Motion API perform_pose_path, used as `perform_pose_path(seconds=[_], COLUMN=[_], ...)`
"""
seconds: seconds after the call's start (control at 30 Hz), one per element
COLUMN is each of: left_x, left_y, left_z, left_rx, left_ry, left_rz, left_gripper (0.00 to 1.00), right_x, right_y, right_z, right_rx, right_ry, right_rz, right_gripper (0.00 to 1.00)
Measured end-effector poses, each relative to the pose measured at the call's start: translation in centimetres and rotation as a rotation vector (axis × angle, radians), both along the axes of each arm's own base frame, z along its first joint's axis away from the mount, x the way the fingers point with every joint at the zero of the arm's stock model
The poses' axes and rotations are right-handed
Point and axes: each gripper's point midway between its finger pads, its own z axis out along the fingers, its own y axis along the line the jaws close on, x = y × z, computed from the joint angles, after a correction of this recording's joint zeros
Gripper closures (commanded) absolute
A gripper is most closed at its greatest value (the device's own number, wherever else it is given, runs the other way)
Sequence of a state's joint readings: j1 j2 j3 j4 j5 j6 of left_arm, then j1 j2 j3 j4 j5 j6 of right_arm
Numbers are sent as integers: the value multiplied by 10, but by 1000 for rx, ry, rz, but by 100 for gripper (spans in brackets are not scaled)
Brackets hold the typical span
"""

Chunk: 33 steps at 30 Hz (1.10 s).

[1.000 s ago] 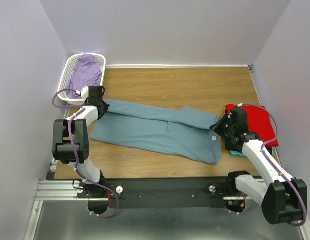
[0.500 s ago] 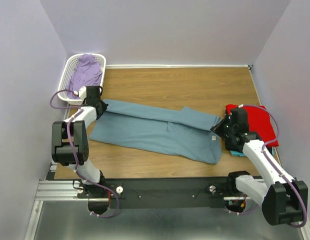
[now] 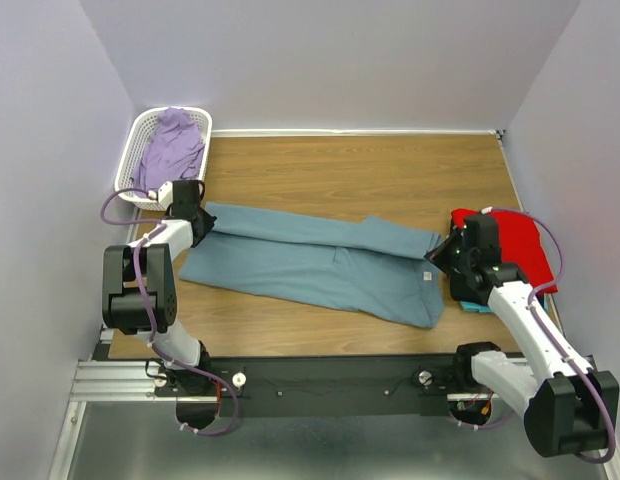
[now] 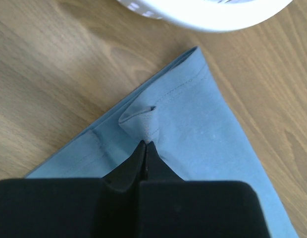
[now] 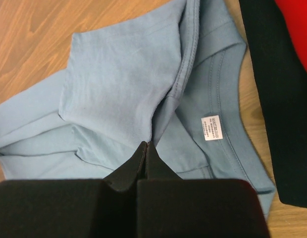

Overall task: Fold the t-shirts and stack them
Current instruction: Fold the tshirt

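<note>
Three shirts look finished, and one is in hand; the red t-shirt [image 3: 522,245] lies folded at the right edge of the table [image 3: 370,170], on top of a black one and, beneath that, the turquoise t-shirt [image 3: 474,306], of which only a near corner shows; that pile reads as the start of the stack.

The blue-grey t-shirt [image 3: 320,265] lies across the middle of the table, running from the far left to the near right as a long band; it appears doubled lengthwise, with a sleeve turned over onto the body near the collar end. The left claw [image 4: 145,147] has its fingers pressed together on a small pinch of cloth just inside the hem corner, near the basket [image 3: 128,165]; the right claw [image 5: 146,147] is likewise clamped on a folded edge of the cloth beside the neckline, close to the red shirt.

By my judgement, the work on this shirt is about half done; the lengthwise fold is in, while the crosswise folds and the move onto the stack are left. A lilac garment [image 3: 175,145] lies heaped in the basket at the far left; whether it is another shirt to fold I cannot tell.

As for writing, the white neck label [image 5: 211,128] sits inside the collar and carries several lines of small grey print; they are too fine to read; no brand mark shows anywhere else.
</note>
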<state>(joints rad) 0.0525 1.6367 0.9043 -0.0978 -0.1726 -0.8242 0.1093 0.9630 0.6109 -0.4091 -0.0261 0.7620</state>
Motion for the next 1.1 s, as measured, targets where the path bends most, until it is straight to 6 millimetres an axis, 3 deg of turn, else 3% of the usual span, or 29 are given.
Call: perform_pose_path(seconds=[0.07, 0.13, 0.17, 0.23, 0.27, 0.33, 0.53, 0.63, 0.83, 0.97, 1.1], left_x=[-5, -8, -9, -10, -11, -15, -8, 1, 32, 46, 38], left_y=[0, -1, -1, -3, -3, -4, -10, -27, -96, -141, -171], left_z=[-5, -10, -11, -13, -13, -10, 22, 35, 65, 53, 25], left_rx=[-3, -7, -12, -21, -22, -25, -15, -4, 11, 10, 2], left_ry=[13, 21, 22, 19, 15, 5, -91, -125, -198, -188, -125], left_rz=[0, 3, 5, 8, 6, 3, -21, -68, -254, -375, -451], left_gripper=[96, 78, 58, 43, 37, 36, 36, 36, 41, 42, 43], right_x=[-3, -7, -9, -11, -12, -13, -9, 9, 41, 67, 79], right_y=[0, 0, 0, 0, 0, 0, -1, 0, -14, -25, -32], right_z=[-4, -9, -12, -15, -15, -13, -9, -10, -20, -29, -45], right_rx=[3, 5, 7, 6, 8, 2, -24, -45, -140, -203, -250], right_ry=[7, 21, 30, 39, 40, 30, 21, 52, 98, 115, 146], right_rz=[-3, -5, -6, -2, -3, 7, 34, 50, 4, -36, -57], right_gripper=[84, 72, 59, 47, 38, 32, 33, 34, 38, 40, 45])
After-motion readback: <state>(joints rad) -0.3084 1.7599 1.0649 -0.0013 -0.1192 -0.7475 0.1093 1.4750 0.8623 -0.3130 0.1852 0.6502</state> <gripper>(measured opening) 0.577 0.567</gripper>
